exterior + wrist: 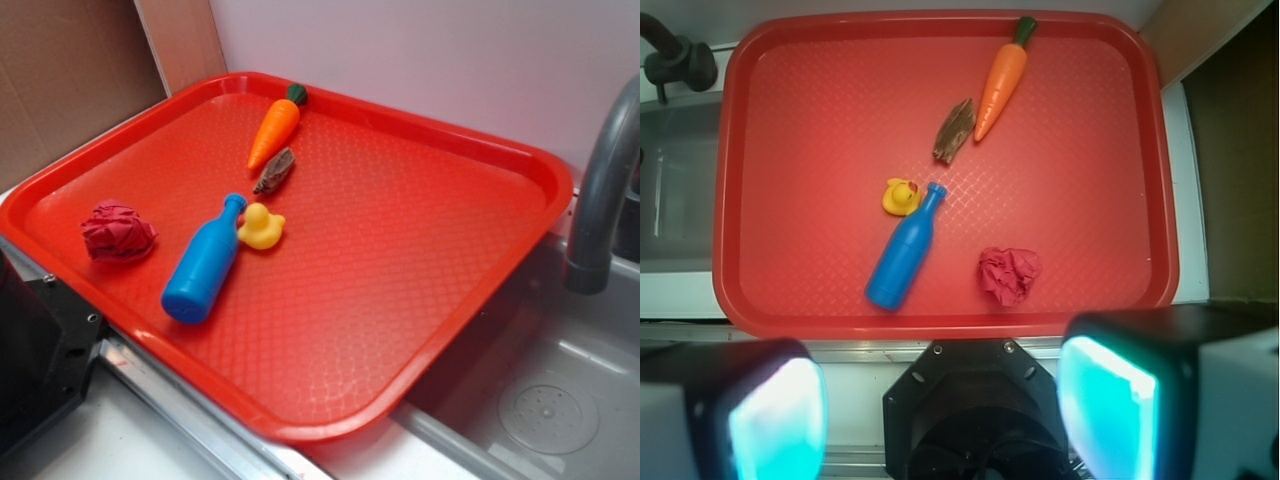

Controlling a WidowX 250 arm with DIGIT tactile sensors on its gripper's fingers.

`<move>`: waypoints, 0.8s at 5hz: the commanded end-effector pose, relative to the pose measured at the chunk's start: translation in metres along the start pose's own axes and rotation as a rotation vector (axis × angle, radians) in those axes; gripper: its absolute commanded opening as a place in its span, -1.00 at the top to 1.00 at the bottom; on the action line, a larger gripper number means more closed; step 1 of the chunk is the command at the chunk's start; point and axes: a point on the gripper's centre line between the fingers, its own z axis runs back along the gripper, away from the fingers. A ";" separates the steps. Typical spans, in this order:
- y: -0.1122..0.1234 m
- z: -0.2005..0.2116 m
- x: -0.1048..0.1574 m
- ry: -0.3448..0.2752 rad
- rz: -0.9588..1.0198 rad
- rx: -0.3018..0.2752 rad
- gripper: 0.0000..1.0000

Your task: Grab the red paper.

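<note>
A large bright red plastic tray [750,150] with a diamond-textured floor lies beside a grey sink [560,400] and holds five things. A blue plastic bottle [905,250] lies on its side, its neck touching a small yellow rubber duck [900,196]. An orange toy carrot [1000,78] lies just beside a brown bark-like scrap [954,130]. The crumpled dark crimson paper ball [1008,274] rests alone near the tray's front rim. The gripper [942,410] hangs above, fingers spread wide, empty
</note>
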 end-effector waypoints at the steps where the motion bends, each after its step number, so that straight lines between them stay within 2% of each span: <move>1: 0.000 0.000 0.000 0.000 0.000 0.000 -1.00; 2: 0.023 -0.051 0.013 0.053 -0.073 -0.004 -1.00; 3: 0.042 -0.101 0.011 0.037 -0.144 -0.036 -1.00; 4: 0.048 -0.149 0.016 0.074 -0.181 -0.067 -1.00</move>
